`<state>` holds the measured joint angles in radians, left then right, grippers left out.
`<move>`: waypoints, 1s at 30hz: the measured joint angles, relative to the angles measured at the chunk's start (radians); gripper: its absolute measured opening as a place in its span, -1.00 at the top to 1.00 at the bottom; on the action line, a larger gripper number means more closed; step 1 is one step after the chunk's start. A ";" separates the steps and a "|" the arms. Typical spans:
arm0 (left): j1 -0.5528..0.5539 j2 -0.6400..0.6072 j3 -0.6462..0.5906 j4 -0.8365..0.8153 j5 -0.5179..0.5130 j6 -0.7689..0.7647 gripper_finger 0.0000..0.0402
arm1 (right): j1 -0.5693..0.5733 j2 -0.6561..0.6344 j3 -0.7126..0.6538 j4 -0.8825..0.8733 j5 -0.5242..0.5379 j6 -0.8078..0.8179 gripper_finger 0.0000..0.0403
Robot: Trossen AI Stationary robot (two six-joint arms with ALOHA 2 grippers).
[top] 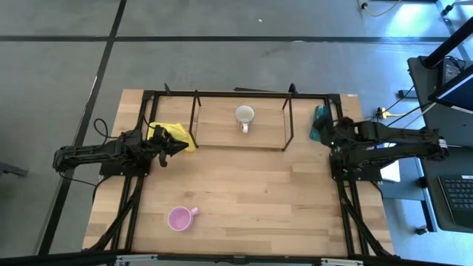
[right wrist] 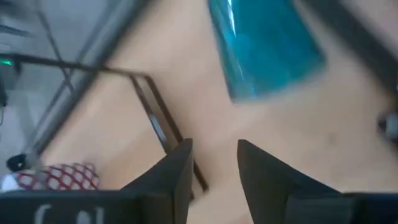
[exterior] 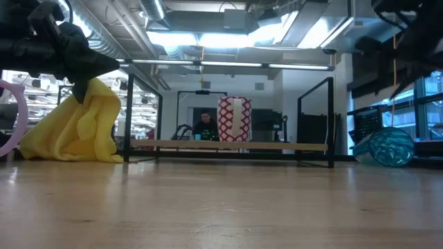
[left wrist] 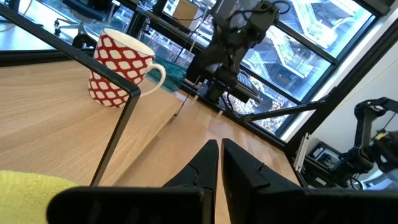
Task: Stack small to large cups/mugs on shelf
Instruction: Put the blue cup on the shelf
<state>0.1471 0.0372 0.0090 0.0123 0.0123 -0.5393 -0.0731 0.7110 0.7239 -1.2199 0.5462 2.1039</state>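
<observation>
While the large light-wood tabletop (top: 244, 192) is seen from above, a low light-wood shelf framed by thin black metal rods (top: 222, 129) is found at the middle of its far edge. The two dark arms are placed at opposite side edges of the tabletop, both toward the far end.

The left hand (top: 181, 145) is held just off the shelf's left end, beside a crumpled yellow cloth (top: 171, 134) that lies at the shelf's left front corner. Its fingers (left wrist: 208, 163) are drawn almost fully together, only a thin slit being left between them, and nothing is gripped. The right hand (top: 322, 131) is held near the far right corner of the tabletop; its fingers (right wrist: 180, 165) are parted with a clear gap, and nothing is seen between them.

A translucent teal handleless tumbler (top: 318, 118) is lying on its side at the far right corner, just outside the shelf's right end and next to the right hand. A white mug with a red lattice pattern and a handle (top: 244, 116) is standing upright on the shelf board, near its middle. A small pink handled mug (top: 179, 218) is standing upright well apart from the shelf, near the front edge of the tabletop, left of centre.
</observation>
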 joint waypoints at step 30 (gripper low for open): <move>0.000 0.000 0.000 0.000 0.000 0.000 0.93 | -0.888 0.443 0.430 0.140 -0.264 -1.130 0.99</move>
<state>0.1474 0.0372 0.0086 0.0124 0.0120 -0.5392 -0.9609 1.1543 1.1535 -1.0802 0.2817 0.9738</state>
